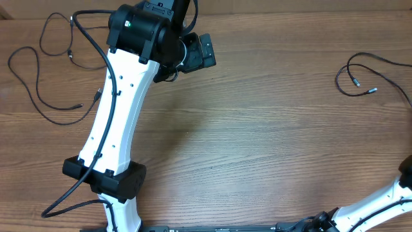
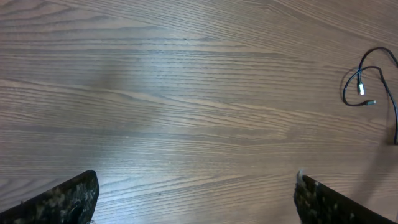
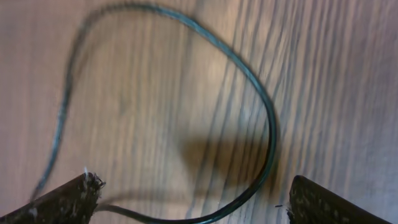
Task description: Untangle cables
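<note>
Left gripper (image 1: 205,51) sits at the far side of the wooden table (image 1: 257,142), just left of centre, at the end of the white left arm (image 1: 116,116) that reaches up from the near left. In the left wrist view you see this gripper (image 2: 196,186) released: its two fingers (image 2: 62,199) are spread wide over bare wood with nothing between them. The left cables (image 1: 13,64), thin and black, lie in loose loops at the far left, well apart from this claw and behind the arm's upper link. The right cable (image 1: 380,59) lies at the far right edge, also well apart; the left wrist view catches a looped cable (image 2: 362,87) with pale plug tips at its upper right, clear of both fingers. Only part of the right arm (image 1: 380,200) shows in the overhead view, at the near right corner. In the right wrist view, the right gripper (image 3: 189,193) is likewise released, its fingers (image 3: 323,202) wide apart. A dark cable loop (image 3: 270,124) curves across the gap ahead of them, and its lower strand runs just beside the left-hand finger; you cannot tell whether it touches.
</note>
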Controlling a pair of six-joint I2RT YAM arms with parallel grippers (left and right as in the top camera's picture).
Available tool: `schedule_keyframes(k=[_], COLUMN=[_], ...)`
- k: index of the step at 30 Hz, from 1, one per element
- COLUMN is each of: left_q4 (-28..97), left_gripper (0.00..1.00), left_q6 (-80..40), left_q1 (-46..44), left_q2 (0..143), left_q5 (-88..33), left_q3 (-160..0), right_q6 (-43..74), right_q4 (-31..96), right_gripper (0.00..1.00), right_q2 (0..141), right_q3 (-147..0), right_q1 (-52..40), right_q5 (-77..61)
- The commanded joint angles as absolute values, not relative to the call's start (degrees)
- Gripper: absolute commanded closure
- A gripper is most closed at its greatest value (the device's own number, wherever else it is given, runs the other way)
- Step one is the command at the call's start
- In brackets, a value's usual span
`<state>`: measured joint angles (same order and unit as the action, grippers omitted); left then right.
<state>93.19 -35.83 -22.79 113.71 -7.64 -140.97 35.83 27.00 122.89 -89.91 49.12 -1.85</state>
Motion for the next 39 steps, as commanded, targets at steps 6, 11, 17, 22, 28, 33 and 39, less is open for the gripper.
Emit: schedule_keyframes(k=[6, 11, 17, 22, 28, 33, 39], left_q4=[92.7, 92.7, 92.7, 92.5, 91.5, 91.4, 91.6], left_gripper=[0.0, 0.0, 0.0, 0.01, 0.0, 0.0, 0.0], left_q6=[-36.0, -36.0, -36.0, -36.0, -36.0, -36.2, -36.2], left_q1=[-22.9, -22.9, -22.9, -22.9, -22.9, -22.9, -22.9], left_q2=[114.1, 114.1, 114.1, 114.1, 114.1, 114.1, 114.1], left_q5=[-6.9, -6.9, -6.9, -6.8, -6.9, -6.9, -6.9], left_q3=[-141.5, -141.5, -141.5, -141.5, -141.5, -141.5, -141.5], right_q6=[40.8, 40.8, 42.6, 36.1, 28.2, 27.2, 25.4], right_q4=[25.5, 22.6, 18.8, 16.6, 21.2, 23.0, 27.5], right_gripper=[0.11, 0.23, 0.71, 0.96, 0.96, 0.0, 0.0], right_q2=[127.3, 130.1, 133.4, 133.4, 133.4, 133.4, 133.4], right_q3=[-89.1, -89.1, -89.1, -92.1, -103.4, -106.1, -106.1], right_q1=[48.9, 48.8, 48.8, 48.8, 48.8, 48.8, 48.8], right_q5=[-6.3, -8.8, -10.6, -11.4, -18.1, -20.9, -20.1])
